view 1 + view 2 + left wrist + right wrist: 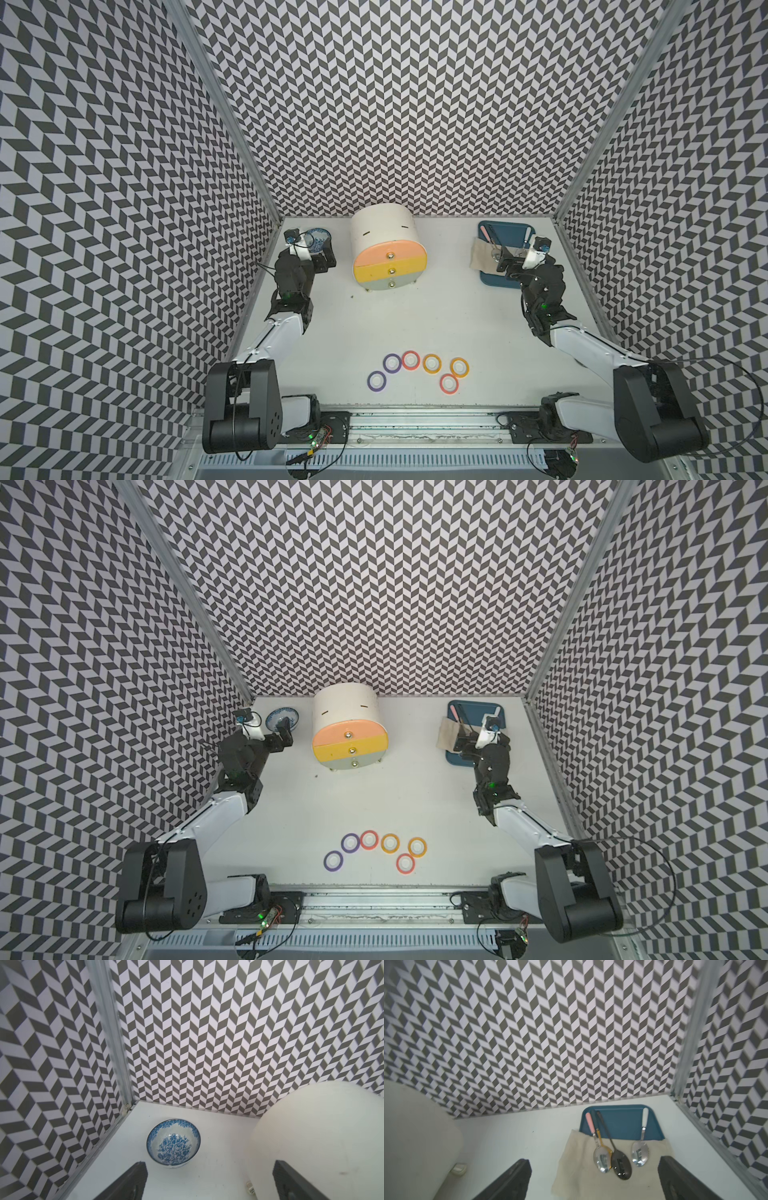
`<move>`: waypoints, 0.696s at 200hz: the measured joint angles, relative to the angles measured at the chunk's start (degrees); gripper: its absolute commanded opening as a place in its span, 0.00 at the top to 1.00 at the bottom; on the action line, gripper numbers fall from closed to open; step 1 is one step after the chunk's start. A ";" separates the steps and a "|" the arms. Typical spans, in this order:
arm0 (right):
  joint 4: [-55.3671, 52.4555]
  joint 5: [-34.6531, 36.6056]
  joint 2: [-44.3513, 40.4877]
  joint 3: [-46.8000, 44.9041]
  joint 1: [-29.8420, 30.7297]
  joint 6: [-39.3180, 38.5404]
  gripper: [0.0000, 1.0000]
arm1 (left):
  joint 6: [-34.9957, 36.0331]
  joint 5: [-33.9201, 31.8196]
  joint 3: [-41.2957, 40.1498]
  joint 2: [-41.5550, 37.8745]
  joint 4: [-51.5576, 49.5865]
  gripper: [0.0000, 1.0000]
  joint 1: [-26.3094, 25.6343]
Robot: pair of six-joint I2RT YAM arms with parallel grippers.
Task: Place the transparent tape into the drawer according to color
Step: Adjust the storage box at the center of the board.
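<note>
Opening step, not yet begun. The left gripper [329,255] and right gripper [508,266] have their fingers spread and empty. The six small flat purple, red-pink and orange-yellow tape rings [405,360] lie well behind both. Between the grippers, the white arch-topped cabinet's peach, yellow and grey-green drawers [390,270] are shut, so a knob probably needs pulling first.

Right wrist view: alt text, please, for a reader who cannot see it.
Several spoons lie across a beige cloth and the blue tray under it, just beyond the open right claw. The white cabinet stands nearby, chevron-patterned walls behind.
</note>
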 measured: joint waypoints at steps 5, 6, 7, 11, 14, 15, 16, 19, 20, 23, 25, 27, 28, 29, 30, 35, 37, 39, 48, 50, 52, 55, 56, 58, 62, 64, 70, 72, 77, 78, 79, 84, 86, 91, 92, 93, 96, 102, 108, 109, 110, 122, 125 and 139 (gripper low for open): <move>-1.33 -0.98 0.00 0.59 0.26 0.39 0.00 | -0.20 1.75 2.01 0.52 -1.46 0.00 0.11; -1.55 -1.07 0.00 0.70 0.33 0.42 0.00 | -0.24 1.99 2.29 0.63 -1.75 0.00 0.13; -1.99 -1.31 0.00 0.90 0.39 0.39 0.00 | -0.26 2.23 2.60 0.72 -2.01 0.00 0.15; -2.99 -2.27 -0.02 1.44 0.63 0.68 0.00 | -0.35 3.54 4.17 1.27 -3.06 0.00 0.15; -3.72 -2.80 -0.02 1.77 0.76 0.87 0.00 | -0.52 4.61 5.40 1.75 -3.89 0.00 0.15; -4.17 -3.21 -0.02 2.01 0.81 0.96 0.00 | -0.55 4.87 5.70 1.86 -4.04 0.00 0.15; -4.35 -3.39 -0.02 2.14 0.85 0.96 0.00 | -0.57 5.09 5.99 1.99 -4.17 0.00 0.15; -5.09 -4.07 -0.02 2.58 1.07 1.27 0.00 | -0.55 6.21 7.17 2.60 -4.87 0.00 0.15; -5.31 -4.26 -0.02 2.69 1.09 1.36 0.00 | -0.57 6.47 7.45 2.71 -5.09 0.00 0.15; -6.01 -4.81 -0.02 3.17 1.22 1.44 0.00 | -0.57 7.45 8.59 3.19 -5.70 0.00 0.15; -6.56 -5.62 -0.02 3.56 1.40 1.66 0.00 | -0.57 7.98 9.14 3.54 -6.03 0.00 0.15; -7.02 -5.77 -0.02 3.82 1.49 1.68 0.00 | -0.59 8.72 9.94 3.96 -6.54 0.00 0.15; -7.39 -6.03 -0.04 4.07 1.53 1.81 0.00 | -0.61 8.98 10.21 4.07 -6.73 0.00 0.15; -7.56 -6.29 -0.04 4.20 1.57 1.86 0.00 | -0.59 9.20 10.49 4.20 -6.86 0.00 0.15; -7.69 -6.54 -0.04 4.31 1.62 1.88 0.00 | -0.59 9.44 10.71 4.33 -6.95 0.00 0.15; -8.96 -7.69 -0.04 5.25 1.95 2.08 0.00 | -0.61 11.04 12.26 5.29 -7.80 0.00 0.15; -9.27 -7.98 -0.04 5.51 2.03 2.19 0.00 | -0.61 11.78 13.00 5.75 -8.13 0.00 0.15; -9.84 -8.50 -0.04 5.92 2.21 2.29 0.00 | -0.61 12.50 13.75 6.29 -8.59 0.00 0.13; -11.87 -10.05 -0.04 7.56 2.73 2.58 0.00 | -0.59 14.95 16.13 8.00 -9.81 0.00 0.09; -12.28 -10.56 -0.04 7.98 2.89 2.67 0.00 | -0.55 15.63 16.85 8.52 -10.23 0.00 0.02; -12.66 -10.91 -0.04 8.28 2.99 2.80 0.00 | -0.52 16.11 17.35 9.01 -10.54 0.00 -0.04; -13.35 -11.28 -0.04 8.87 3.13 2.84 0.00 | -0.48 16.94 18.34 9.73 -11.19 0.00 -0.22; -13.51 -11.47 -0.04 9.01 3.17 2.86 0.00 | -0.48 17.14 18.56 9.90 -11.30 0.00 -0.24; -13.97 -11.98 -0.04 9.42 3.30 2.89 0.00 | -0.39 17.59 19.28 10.56 -11.72 0.00 -0.28; -14.80 -12.52 -0.04 10.14 3.39 2.95 0.00 | -0.26 18.49 20.48 11.47 -12.63 0.00 -0.39; -15.04 -12.83 -0.04 10.40 3.43 2.97 0.00 | -0.13 18.75 20.94 11.91 -12.92 0.00 -0.44; -16.17 -13.66 -0.04 11.43 3.58 3.06 0.00 | 0.22 19.85 22.60 13.44 -14.12 0.00 -0.66; -16.52 -14.01 -0.07 11.76 3.65 3.08 0.00 | 0.39 20.04 22.95 13.86 -14.43 0.00 -0.74; -17.33 -14.60 -0.15 12.41 3.69 3.19 0.00 | 0.68 20.87 24.15 15.04 -15.43 0.00 -1.05; -17.46 -14.80 -0.15 12.50 3.69 3.21 0.00 | 0.72 20.96 24.35 15.21 -15.58 0.00 -1.09; -17.68 -15.04 -0.20 12.68 3.72 3.23 0.00 | 0.79 21.07 24.50 15.39 -15.74 0.00 -1.14; -18.18 -15.61 -0.33 13.11 3.76 3.30 0.00 | 0.98 21.57 25.29 16.24 -16.59 0.00 -1.44; -18.45 -15.78 -0.44 13.27 3.78 3.34 0.00 | 1.18 21.79 25.64 16.68 -17.09 0.00 -1.64; -18.95 -16.28 -0.68 13.57 3.78 3.45 0.00 | 1.46 22.25 26.32 17.46 -17.97 0.00 -2.01; -19.12 -16.50 -0.76 13.64 3.78 3.48 0.00 | 1.53 22.34 26.43 17.59 -18.16 0.00 -2.10; -19.23 -16.61 -0.81 13.66 3.78 3.45 0.00 | 1.62 22.36 26.51 17.70 -18.32 0.00 -2.19; -19.45 -16.87 -1.01 13.75 3.78 3.50 0.00 | 1.84 22.60 26.97 18.16 -18.95 0.00 -2.43; -19.82 -17.42 -1.40 13.79 3.78 3.63 0.00 | 2.29 22.91 27.71 19.02 -20.09 0.00 -3.02; -20.33 -17.86 -1.79 13.79 3.78 3.74 0.00 | 2.73 23.02 28.44 19.71 -21.09 0.00 -3.63; -20.37 -17.90 -1.84 13.79 3.78 3.74 0.00 | 2.78 23.10 28.61 19.89 -21.35 0.00 -3.76; -20.44 -17.97 -1.90 13.79 3.78 3.78 0.00 | 2.78 23.12 28.74 20.02 -21.44 0.00 -3.85; -20.81 -18.75 -2.49 13.79 3.78 4.04 0.00 | 3.54 23.39 30.80 20.98 -22.60 0.00 -4.81; -20.90 -18.93 -2.60 13.79 3.78 4.07 0.00 | 3.87 23.52 31.26 21.11 -23.02 0.00 -5.05; -21.05 -19.54 -2.99 13.79 3.78 4.26 0.00 | 4.96 24.04 33.07 21.75 -24.74 0.00 -6.21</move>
